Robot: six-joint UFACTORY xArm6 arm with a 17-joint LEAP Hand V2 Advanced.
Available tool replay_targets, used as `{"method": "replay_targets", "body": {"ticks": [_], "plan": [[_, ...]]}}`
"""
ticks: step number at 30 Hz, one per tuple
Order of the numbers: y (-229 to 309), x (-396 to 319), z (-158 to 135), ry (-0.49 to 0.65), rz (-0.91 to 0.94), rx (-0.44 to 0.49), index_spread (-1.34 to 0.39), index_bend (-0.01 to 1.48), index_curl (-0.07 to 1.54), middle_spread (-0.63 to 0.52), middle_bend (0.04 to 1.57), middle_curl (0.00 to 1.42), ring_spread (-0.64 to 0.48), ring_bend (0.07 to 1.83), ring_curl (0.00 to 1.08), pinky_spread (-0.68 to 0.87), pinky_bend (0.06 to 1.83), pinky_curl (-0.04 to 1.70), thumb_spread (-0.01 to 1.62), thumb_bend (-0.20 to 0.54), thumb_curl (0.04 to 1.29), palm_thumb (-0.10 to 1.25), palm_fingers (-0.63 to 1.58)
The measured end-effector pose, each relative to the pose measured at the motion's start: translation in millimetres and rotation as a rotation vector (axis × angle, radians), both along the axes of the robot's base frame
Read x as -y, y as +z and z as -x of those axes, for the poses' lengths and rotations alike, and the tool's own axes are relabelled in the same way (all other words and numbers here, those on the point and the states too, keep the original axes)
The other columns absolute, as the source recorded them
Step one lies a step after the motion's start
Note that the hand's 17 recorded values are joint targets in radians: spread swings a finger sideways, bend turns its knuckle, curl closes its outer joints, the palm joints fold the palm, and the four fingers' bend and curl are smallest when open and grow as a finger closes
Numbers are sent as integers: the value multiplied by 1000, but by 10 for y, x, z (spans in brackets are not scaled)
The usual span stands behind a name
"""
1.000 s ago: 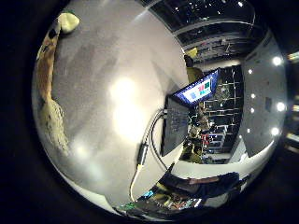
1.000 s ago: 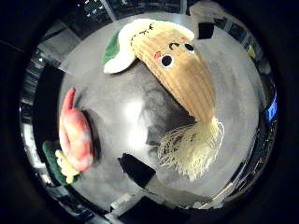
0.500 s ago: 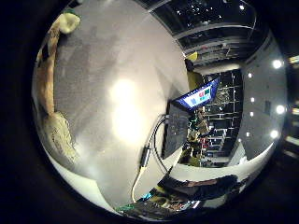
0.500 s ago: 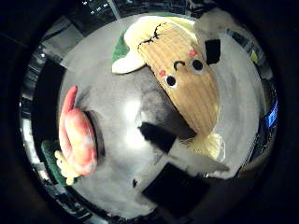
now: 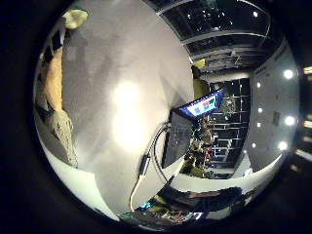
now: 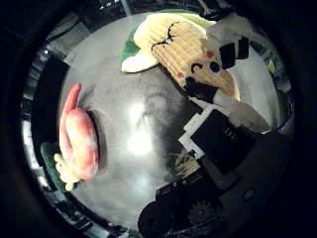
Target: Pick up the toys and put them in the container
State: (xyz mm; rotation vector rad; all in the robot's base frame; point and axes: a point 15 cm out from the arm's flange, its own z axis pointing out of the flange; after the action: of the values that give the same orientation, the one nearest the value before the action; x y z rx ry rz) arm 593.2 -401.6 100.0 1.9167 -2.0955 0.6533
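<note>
The yellow corn-cob plush toy (image 6: 190,52) is ribbed knit cloth, matt, with stitched black features and smooth green and cream fabric leaves at one end; pale straw-like fibre strands show by its other end. The pink and orange shrimp plush toy (image 6: 78,141) is soft, smooth fabric with a faint sheen. Both lie on the grey table top (image 5: 122,73), which is smooth and semi-glossy, mirroring a bright lamp glare. The white and black robot hand (image 6: 218,134) looks like hard moulded plastic, matt black blocks beside smoother white shells. The open laptop (image 5: 183,131) has a dull dark casing and a glowing glossy screen.
</note>
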Motion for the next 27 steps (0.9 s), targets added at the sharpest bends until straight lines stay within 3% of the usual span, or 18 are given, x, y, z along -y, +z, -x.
{"method": "replay_targets", "body": {"ticks": [10, 18, 22, 27], "plan": [[751, 114, 101, -37, 45, 17, -396, 1087, 551, -443, 871, 522, -400, 423, 196, 173, 170, -2, 821, -24, 470, 1027, 710], [2080, 93, 260, -65, 117, 101, -403, 1085, 557, -453, 864, 533, -389, 398, 196, 181, 176, 0, 818, -24, 491, 1021, 694], [2702, -247, 396, -67, 113, 112, -406, 1087, 566, -458, 851, 537, -381, 389, 197, 187, 170, -1, 823, -25, 498, 1012, 679], [3267, -1063, 572, -19, -26, 127, -407, 1089, 573, -453, 822, 542, -378, 384, 202, 199, 170, 0, 828, -23, 504, 1012, 678]]}}
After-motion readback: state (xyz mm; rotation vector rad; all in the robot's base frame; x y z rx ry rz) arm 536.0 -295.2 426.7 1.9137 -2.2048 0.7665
